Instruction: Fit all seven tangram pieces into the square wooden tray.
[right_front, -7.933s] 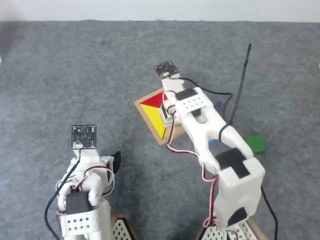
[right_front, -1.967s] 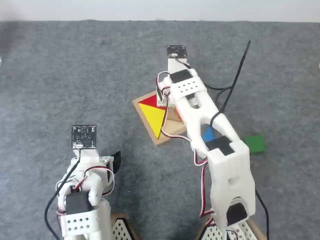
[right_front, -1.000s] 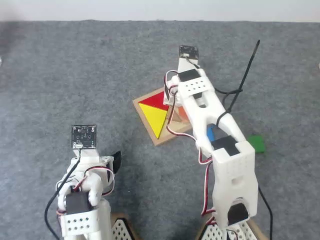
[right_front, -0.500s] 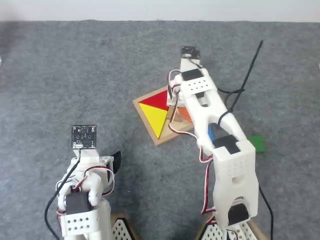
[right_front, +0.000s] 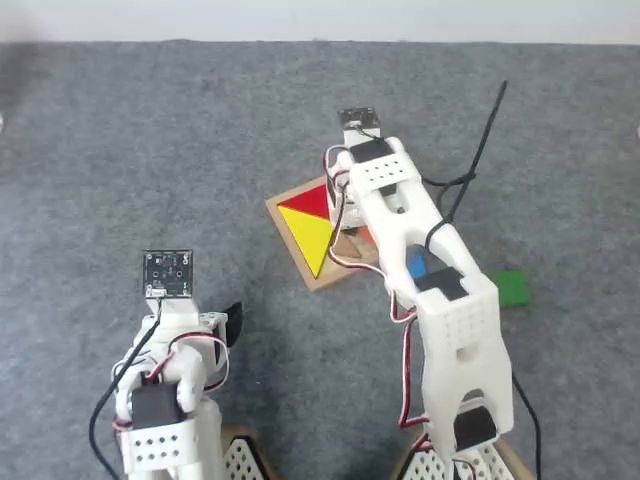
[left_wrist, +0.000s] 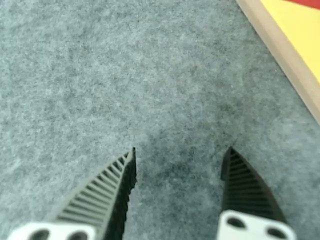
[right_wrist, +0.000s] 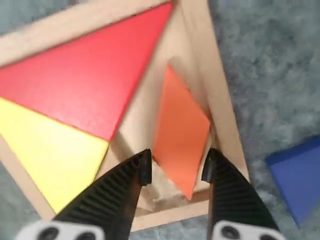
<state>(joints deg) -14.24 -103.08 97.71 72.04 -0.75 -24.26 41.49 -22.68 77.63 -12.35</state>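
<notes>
Right end effector (right_wrist: 175, 162) shifted left over tray (right_wrist: 212, 75).

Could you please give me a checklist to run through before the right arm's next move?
1. Right gripper open: ok, jaws apart above the orange piece.
2. Orange piece lying flat in the tray: cannot tell.
3. Red triangle and yellow triangle seated, edges meeting: ok.
4. All pieces in: not ok; blue piece and green piece lie outside on the mat.
5. Left gripper off the tray: ok, open above the mat.
</notes>
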